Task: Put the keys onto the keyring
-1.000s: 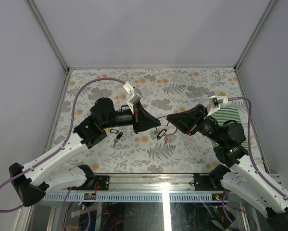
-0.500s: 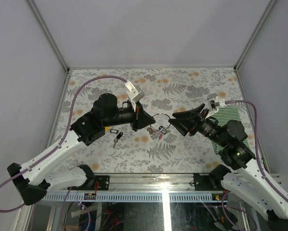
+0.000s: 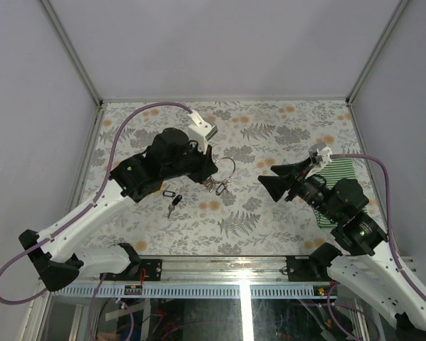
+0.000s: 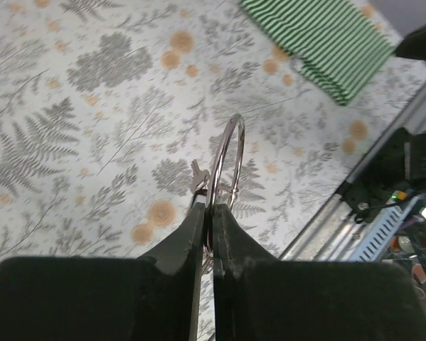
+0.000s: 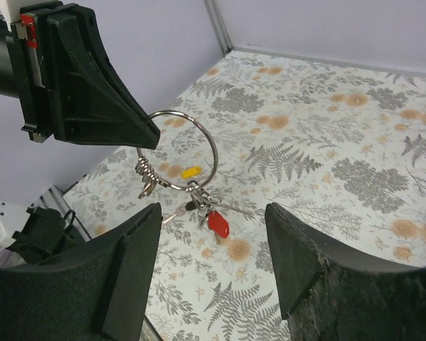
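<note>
Left gripper (image 4: 210, 212): fingers pressed together on the ring's wire, pinching it edge-on at one spot on the rim, so most of the hoop sticks out past the fingertips
Ring (image 5: 214, 145): a thin silver hoop held up in the air above the patterned table (image 3: 284, 128), roughly between the two arms and nearer the left one
Ring's small loops: a tight coil of wire (image 5: 142, 169) sits on the lower rim just below the left fingertips, with a small metal piece dangling from it
Keys (image 3: 219, 186): a small bunch hangs from the bottom of the ring, clear of the left fingers
Red tag (image 5: 217, 224): lowest in the bunch, pointing downwards
Yellow tag (image 5: 190, 171): shows through the hoop; I cannot tell whether it hangs with the bunch or lies on the table behind
Right gripper (image 5: 213, 207): fingers spread wide with nothing between them, facing the ring and bunch but apart from both
Black key (image 3: 173, 207): lies flat on the table by the left arm, not on the ring
Black clip (image 3: 169, 194): flat on the table, just beside the black key
Striped cloth (image 3: 344, 170): green and white, at the table's right side, behind the right arm
</note>
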### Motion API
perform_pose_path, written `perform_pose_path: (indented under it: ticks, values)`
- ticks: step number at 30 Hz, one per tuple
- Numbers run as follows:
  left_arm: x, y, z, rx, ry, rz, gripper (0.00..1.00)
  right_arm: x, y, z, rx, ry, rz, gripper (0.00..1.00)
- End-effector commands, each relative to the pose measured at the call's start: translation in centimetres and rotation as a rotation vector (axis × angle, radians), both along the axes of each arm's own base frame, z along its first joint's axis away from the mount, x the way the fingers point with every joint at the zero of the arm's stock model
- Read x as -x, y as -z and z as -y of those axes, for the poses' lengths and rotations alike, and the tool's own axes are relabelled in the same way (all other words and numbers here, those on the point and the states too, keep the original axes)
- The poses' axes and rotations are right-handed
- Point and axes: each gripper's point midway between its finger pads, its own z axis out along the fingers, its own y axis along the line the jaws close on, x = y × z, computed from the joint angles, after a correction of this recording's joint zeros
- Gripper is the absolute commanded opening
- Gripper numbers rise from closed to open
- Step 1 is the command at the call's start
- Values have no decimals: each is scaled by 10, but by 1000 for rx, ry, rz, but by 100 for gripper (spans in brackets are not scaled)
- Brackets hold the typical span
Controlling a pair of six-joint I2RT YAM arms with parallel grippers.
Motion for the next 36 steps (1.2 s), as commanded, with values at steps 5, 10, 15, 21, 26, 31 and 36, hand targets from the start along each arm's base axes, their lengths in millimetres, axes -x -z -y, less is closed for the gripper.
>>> perform_pose_path:
  ticks: [5,10,15,21,26,31,36]
  values:
    - [-8,2,-1,-67,-60,-11,0,-6,-5,12,19,71,27,67]
    - [-6,1,-1,-105,-112,59,0,-5,-2,12,27,68,18,67]
    - [-39,21,-37,-113,-239,14,0,-3,1,12,31,61,10,67]
    - [-18,36,-5,-123,-144,9,0,-1,4,12,37,55,0,67]
    - [-16,31,2,-77,-121,13,0,-1,7,11,35,54,-7,67]
    - [-12,45,13,-64,-71,-9,0,-1,8,12,35,52,-9,67]
    - [-18,58,20,-32,-76,-22,0,0,11,13,39,58,-12,67]
